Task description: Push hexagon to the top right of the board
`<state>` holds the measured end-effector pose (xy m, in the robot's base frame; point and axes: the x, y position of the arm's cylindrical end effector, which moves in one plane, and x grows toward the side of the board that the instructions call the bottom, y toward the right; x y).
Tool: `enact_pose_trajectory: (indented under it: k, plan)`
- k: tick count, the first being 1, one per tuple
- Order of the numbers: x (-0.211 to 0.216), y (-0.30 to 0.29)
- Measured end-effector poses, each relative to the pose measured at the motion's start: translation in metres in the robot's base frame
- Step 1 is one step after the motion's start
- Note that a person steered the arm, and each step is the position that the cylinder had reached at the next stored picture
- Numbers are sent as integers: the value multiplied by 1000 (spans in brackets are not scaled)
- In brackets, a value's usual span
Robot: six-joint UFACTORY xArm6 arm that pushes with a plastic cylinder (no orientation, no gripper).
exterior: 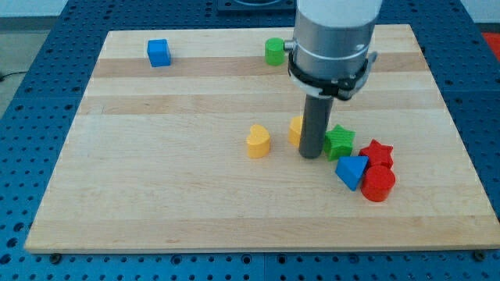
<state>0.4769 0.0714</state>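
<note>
My tip [311, 155] rests on the board just right of centre. A yellow block [296, 129], likely the hexagon, sits right behind the rod on its left side, mostly hidden, so its shape is unclear. A yellow heart block [258, 141] lies a little to the tip's left. A green star block [340, 142] touches the rod's right side.
A blue triangle block [352, 171], a red star block [377, 153] and a red cylinder [379, 184] cluster to the tip's lower right. A green cylinder [274, 51] stands near the top edge. A blue cube [158, 52] sits at the top left. The wooden board [156, 195] ends at blue pegboard.
</note>
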Motion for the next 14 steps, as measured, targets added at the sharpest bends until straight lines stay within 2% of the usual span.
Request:
enact_pose_trajectory:
  k: [1, 2, 3, 5, 7, 10, 14]
  plan:
    - [-30, 0]
    - [-42, -52]
    - [-52, -67]
    - [-78, 6]
    - [-85, -42]
    - [-122, 65]
    - [-116, -44]
